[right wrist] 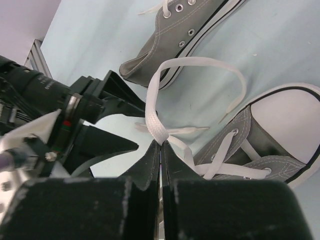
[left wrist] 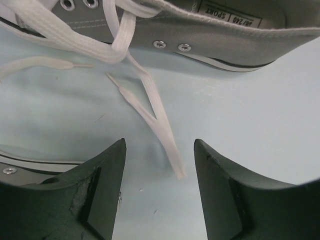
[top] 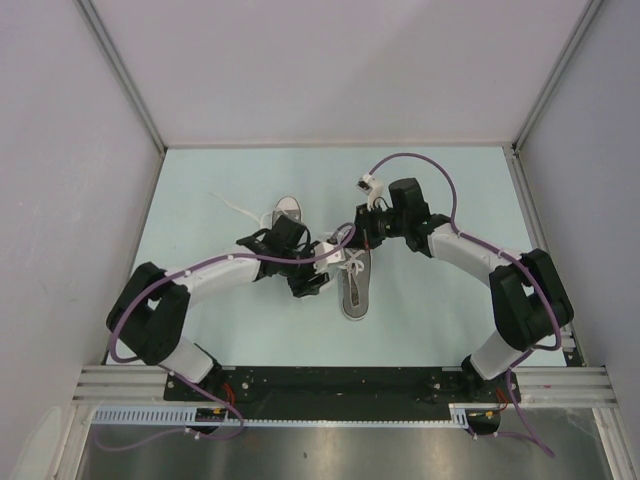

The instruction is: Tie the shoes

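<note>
Shoes [top: 355, 290] lie side by side in the middle of the table [top: 450, 200], their laces loose. Right tool [right wrist: 161, 145] is clenched on a lace [right wrist: 200, 62] of one shoe, which arches into a loop. The left tool [left wrist: 160, 145] stands released, jaws wide, with a free lace end [left wrist: 161, 127] lying between them. Likely best: lower the left tool squarely over that strand and pinch near its tip, while the right holds the loop taut without dragging the shoe.

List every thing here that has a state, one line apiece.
Left gripper: open, holding nothing; a loose lace end lies between its fingers.
Right gripper: shut on a lace.
Shoe by the right gripper: untied, its lace pulled up in a loop.
Other shoe: untied, lace loose.
</note>
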### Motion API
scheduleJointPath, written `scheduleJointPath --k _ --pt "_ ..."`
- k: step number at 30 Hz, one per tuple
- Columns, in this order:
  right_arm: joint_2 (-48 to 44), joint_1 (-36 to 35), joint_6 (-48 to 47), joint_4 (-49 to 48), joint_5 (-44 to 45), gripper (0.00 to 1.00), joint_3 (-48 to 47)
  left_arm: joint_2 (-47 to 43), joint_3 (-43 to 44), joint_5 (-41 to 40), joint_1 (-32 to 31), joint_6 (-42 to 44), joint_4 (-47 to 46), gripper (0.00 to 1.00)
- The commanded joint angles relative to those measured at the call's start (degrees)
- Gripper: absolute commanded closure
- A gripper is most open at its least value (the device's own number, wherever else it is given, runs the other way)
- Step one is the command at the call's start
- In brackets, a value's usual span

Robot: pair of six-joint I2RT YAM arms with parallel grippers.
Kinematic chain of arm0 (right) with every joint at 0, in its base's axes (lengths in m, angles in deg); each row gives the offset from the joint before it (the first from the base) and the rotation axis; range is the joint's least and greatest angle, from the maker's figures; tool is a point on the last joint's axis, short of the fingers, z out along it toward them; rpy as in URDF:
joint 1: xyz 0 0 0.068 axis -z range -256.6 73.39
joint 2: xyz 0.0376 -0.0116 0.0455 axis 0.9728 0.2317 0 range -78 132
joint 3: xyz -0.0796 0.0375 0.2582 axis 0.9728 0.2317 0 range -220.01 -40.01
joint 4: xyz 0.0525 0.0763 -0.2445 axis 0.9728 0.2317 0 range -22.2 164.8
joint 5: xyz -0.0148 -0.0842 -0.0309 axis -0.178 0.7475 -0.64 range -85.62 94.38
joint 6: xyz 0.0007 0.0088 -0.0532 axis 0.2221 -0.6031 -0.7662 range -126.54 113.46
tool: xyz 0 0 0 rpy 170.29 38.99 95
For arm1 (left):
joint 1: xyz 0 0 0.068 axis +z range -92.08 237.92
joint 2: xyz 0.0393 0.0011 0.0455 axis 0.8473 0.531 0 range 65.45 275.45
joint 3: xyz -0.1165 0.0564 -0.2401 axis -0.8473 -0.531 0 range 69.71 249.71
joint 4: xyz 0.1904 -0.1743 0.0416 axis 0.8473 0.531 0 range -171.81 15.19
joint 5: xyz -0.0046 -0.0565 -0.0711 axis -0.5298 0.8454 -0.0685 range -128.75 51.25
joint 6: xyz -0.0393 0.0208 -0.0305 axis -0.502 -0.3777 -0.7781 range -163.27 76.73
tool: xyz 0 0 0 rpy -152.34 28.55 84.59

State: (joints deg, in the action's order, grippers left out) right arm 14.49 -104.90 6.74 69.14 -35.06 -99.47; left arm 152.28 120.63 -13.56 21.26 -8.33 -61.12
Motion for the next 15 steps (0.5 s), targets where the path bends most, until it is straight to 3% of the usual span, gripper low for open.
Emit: scheduleJointPath --k 1,10,13,15 --pt "0.5 -0.4 -0.6 -2.1 0.4 1.0 0.0 1.8 -0.6 -3.3 -0.8 -0.3 -3.5 0.39" --pt "1.0 -0.9 -0.6 -2.4 0.7 1.0 0.0 5.9 0.1 -4.1 -1.5 0.0 -3.3 0.44" --pt "1.1 -1.1 -0.8 -2.4 0.6 1.0 -0.1 6.9 0.5 -4.5 -1.7 0.2 -3.1 0.54" --pt "0.9 -1.2 -0.9 -2.3 0.7 1.0 0.0 6.7 0.4 -4.4 -1.8 0.6 -3.2 0.68"
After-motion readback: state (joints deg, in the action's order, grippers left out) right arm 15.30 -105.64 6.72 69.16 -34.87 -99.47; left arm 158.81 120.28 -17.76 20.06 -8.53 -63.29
